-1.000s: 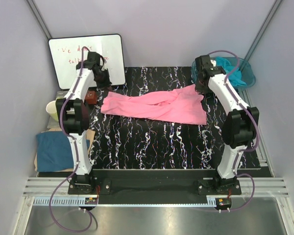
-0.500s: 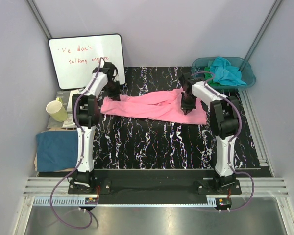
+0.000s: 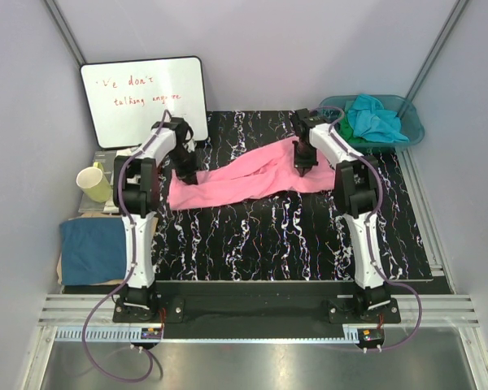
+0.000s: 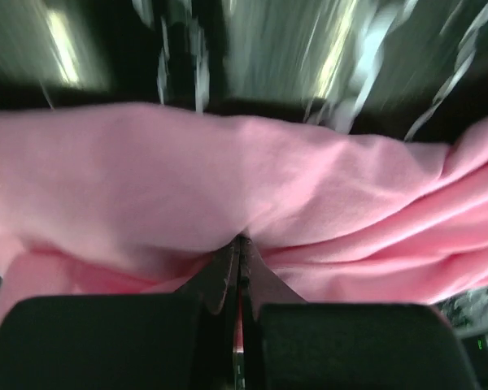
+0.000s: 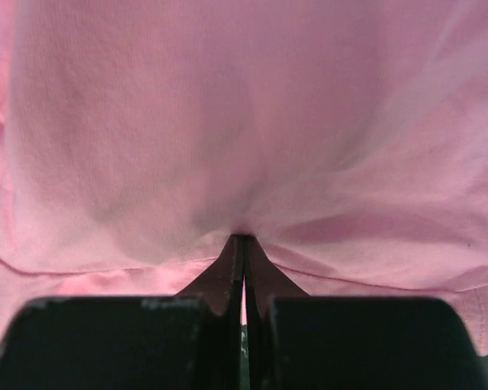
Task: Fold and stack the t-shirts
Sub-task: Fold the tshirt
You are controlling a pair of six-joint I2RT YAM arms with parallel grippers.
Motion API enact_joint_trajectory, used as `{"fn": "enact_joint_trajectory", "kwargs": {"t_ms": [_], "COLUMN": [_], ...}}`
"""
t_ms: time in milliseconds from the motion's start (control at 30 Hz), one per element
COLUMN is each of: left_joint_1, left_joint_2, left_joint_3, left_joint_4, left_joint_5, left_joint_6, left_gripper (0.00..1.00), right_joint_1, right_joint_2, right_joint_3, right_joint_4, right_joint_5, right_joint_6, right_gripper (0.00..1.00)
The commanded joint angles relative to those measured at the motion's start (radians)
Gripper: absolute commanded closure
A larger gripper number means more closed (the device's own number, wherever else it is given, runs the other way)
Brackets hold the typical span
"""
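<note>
Lying flat beyond the left edge of the black marbled table [image 3: 252, 236], a dark blue t-shirt [image 3: 89, 250] sits just near of a pale yellow mug [image 3: 93, 182]. A whiteboard [image 3: 144, 97] is propped at the far left. Next, the left gripper [image 3: 187, 175] has its fingers pinched together on the left end of the pink t-shirt [image 3: 244, 175], which stretches in a crumpled band across the far half of the table. Toward that shirt's right end, the right gripper [image 3: 301, 165] is likewise clamped tight on a fold of pink cloth. Far right, a turquoise t-shirt [image 3: 374, 118] is heaped in a teal basin [image 3: 412, 130].
</note>
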Motion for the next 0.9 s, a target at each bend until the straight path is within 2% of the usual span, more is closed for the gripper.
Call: {"fn": "enact_joint_trajectory", "kwargs": {"t_ms": [0,133,233,433,633,767,867], "left_joint_1": [-0.048,-0.12,-0.2,-0.391,-0.608,-0.625,-0.59], "left_joint_2": [-0.091,-0.21,-0.287,-0.389,-0.4,-0.475,-0.52], "left_joint_3": [-0.266,-0.514,-0.638,-0.804,-0.725,-0.708,-0.667], "left_joint_4": [-0.068,-0.007,0.026,0.105,0.113,0.096,0.026], "left_joint_5": [0.046,0.106,0.132,0.246,0.307,0.252,0.125], "left_joint_6": [0.007,0.013,-0.003,-0.09,-0.183,-0.223,-0.219], "left_gripper": [1.0,1.0,1.0,1.0,1.0,1.0,1.0], "right_joint_1": [0.003,0.009,0.019,0.065,0.099,0.099,0.098], "right_joint_2": [0.121,0.227,0.29,0.33,0.342,0.287,0.18], "right_joint_3": [0.201,0.455,0.581,0.643,0.663,0.64,0.543], "right_joint_4": [-0.022,-0.062,-0.059,0.051,0.165,0.171,0.174], "right_joint_5": [0.015,-0.054,-0.085,-0.161,-0.239,-0.24,-0.194], "right_joint_6": [-0.066,-0.083,-0.091,-0.13,-0.145,-0.117,-0.112], "right_gripper": [1.0,1.0,1.0,1.0,1.0,1.0,1.0]}}
